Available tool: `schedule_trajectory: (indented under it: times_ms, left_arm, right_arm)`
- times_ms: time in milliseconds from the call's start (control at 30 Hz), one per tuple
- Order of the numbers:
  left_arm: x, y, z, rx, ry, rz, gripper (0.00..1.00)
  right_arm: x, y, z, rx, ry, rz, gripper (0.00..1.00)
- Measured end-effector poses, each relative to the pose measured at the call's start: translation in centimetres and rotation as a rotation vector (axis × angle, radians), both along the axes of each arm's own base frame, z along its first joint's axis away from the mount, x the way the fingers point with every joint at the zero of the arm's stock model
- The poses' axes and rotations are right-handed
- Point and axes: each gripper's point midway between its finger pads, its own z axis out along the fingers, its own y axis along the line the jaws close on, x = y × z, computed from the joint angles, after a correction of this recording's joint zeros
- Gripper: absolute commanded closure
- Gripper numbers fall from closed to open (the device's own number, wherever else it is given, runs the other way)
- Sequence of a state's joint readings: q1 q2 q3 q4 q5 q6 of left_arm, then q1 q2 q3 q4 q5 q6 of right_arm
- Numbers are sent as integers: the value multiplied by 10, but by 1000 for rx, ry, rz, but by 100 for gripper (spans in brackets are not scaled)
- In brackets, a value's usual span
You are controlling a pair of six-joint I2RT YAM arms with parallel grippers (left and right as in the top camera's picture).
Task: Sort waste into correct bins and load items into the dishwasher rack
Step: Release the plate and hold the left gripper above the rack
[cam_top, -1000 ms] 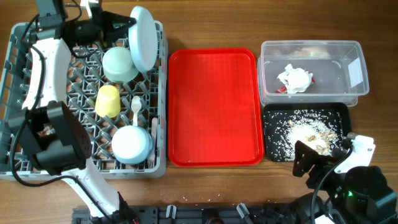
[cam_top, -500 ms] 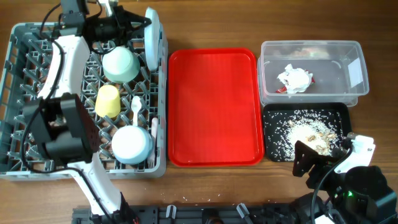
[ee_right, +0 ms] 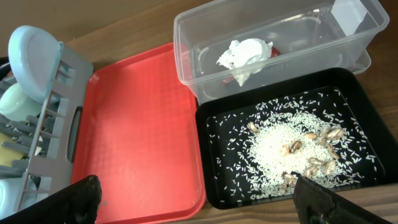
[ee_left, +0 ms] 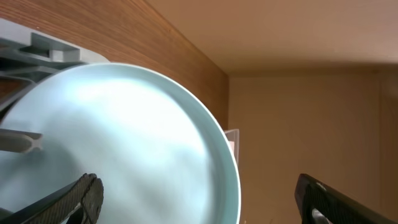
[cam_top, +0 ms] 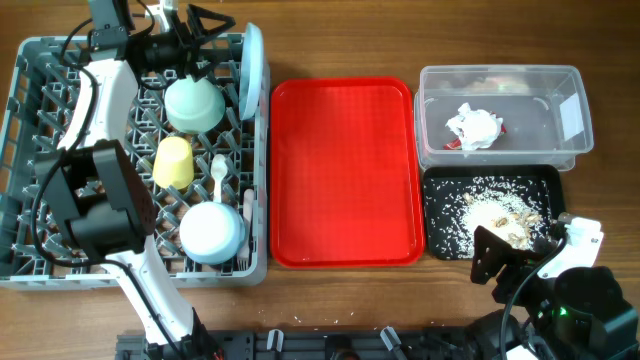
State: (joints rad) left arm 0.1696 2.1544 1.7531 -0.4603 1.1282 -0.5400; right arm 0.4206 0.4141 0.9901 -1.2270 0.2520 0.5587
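Observation:
The light blue plate (cam_top: 251, 72) stands on edge in the right row of the grey dishwasher rack (cam_top: 30, 120). My left gripper (cam_top: 213, 38) is open at the rack's far side. In the left wrist view the plate (ee_left: 118, 143) fills the left, and its rim lies between the spread jaws of that gripper (ee_left: 202, 198), untouched. The pale green bowl (cam_top: 192, 103), yellow cup (cam_top: 173, 160) and white spoon (cam_top: 219, 170) sit in the rack. The wrapper (cam_top: 472, 127) lies in the clear tub (cam_top: 572, 85). Rice scraps (cam_top: 500, 212) cover the black tray (cam_top: 436, 182). My right gripper (ee_right: 202, 205) is open near the table's front edge.
The red tray (cam_top: 343, 170) lies bare between the rack and the two bins. A pale blue round dish (cam_top: 212, 232) sits at the rack's front, with a white utensil (cam_top: 248, 205) beside it. The right arm's base (cam_top: 585, 300) fills the front right corner.
My left gripper carried the plate rightward, set it upright in the rack's right row, then opened and let it go. The right arm has not moved.

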Motion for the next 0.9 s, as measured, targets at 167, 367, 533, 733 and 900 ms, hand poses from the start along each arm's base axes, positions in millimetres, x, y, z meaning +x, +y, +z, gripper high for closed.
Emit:
schedule_trajectory:
  times_ms: [167,367,533,733,900]
  left_arm:
    - [-11,3,21,44,40,54,0]
    - [-89,-14,118,239,24,157,0]
    - [-154,-45,145,398,27,156,0]
    - [-159,-52,131,492,53,164,0]
    - [-158,-49,130,506,53,176,0]
  right_arm:
    - [0,0,0,0,0,0,0]
    - [0,0,0,0,1,0,0]
    - [0,0,0,0,0,0,0]
    - [0,0,0,0,0,0,0]
    - [0,0,0,0,0,0,0]
